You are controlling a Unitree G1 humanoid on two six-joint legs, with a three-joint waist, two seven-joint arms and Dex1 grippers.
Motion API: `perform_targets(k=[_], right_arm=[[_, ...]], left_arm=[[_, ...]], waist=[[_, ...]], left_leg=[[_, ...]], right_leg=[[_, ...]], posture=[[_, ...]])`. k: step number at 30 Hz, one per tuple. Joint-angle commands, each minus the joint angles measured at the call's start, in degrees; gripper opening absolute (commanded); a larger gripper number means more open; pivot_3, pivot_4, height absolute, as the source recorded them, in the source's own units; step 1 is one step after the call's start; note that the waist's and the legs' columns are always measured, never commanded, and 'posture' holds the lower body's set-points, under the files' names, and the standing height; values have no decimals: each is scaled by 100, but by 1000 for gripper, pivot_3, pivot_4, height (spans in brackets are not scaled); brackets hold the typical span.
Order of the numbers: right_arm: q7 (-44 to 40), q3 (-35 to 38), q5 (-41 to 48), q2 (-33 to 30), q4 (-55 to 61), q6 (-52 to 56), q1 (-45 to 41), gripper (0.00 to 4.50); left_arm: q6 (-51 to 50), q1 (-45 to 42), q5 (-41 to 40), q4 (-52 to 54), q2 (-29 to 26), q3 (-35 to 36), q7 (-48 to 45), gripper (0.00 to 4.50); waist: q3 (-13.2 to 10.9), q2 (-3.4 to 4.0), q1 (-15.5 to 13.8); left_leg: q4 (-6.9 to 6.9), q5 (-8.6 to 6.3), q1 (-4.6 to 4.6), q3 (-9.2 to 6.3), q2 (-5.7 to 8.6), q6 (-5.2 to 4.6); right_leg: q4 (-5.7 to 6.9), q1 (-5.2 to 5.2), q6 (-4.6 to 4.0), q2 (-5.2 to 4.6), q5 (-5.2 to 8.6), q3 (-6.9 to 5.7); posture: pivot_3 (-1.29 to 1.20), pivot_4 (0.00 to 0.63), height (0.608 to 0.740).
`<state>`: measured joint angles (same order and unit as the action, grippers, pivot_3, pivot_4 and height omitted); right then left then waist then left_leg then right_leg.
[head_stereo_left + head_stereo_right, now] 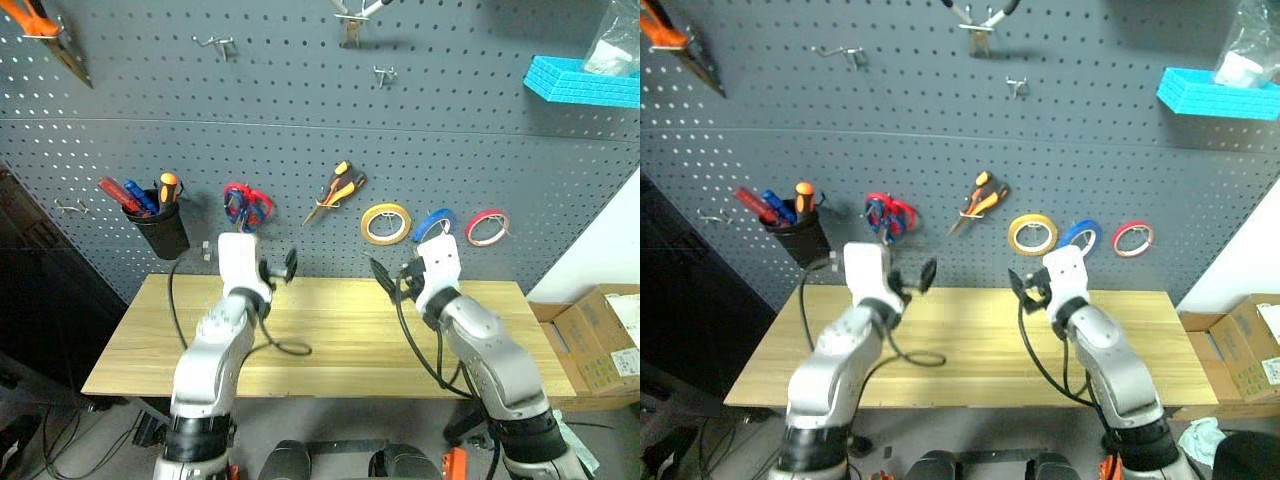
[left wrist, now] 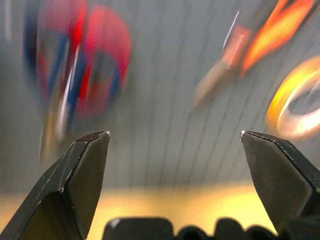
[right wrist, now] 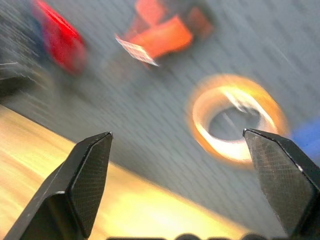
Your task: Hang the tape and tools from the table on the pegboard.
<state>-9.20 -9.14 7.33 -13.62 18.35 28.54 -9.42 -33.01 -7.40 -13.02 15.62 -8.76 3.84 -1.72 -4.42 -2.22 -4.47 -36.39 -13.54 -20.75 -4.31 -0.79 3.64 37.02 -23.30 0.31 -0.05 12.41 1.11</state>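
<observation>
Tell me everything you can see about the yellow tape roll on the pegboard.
The yellow tape roll is a flat ring with a wide hole and a paler inner band. It hangs against the dark grey pegboard, above the table's back edge, with orange-handled pliers to one side and the blue roll to the other. Nothing grips it.

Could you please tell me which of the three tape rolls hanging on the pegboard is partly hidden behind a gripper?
The blue roll, the middle one; the right gripper's white housing covers its lower edge.
</observation>
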Motion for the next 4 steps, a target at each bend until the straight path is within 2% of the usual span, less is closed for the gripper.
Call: perform_targets(k=[1, 4], right_arm=[[281, 385, -168, 88, 75, -308, 114, 4500], [340, 592, -140, 198, 4, -266, 255, 4500]], left_arm=[[299, 220, 89, -43, -42, 358, 88, 4490], [341, 387, 96, -342, -66, 556, 77, 4490]], waist=[[2, 6, 20], [10, 18, 47]], left_leg=[[0, 0, 1, -1, 0, -1], [-1, 0, 10, -1, 1, -1]], right_leg=[[0, 1, 0, 0, 0, -1], [-5, 9, 0, 0, 1, -1]], posture=[[162, 19, 740], [150, 21, 740]])
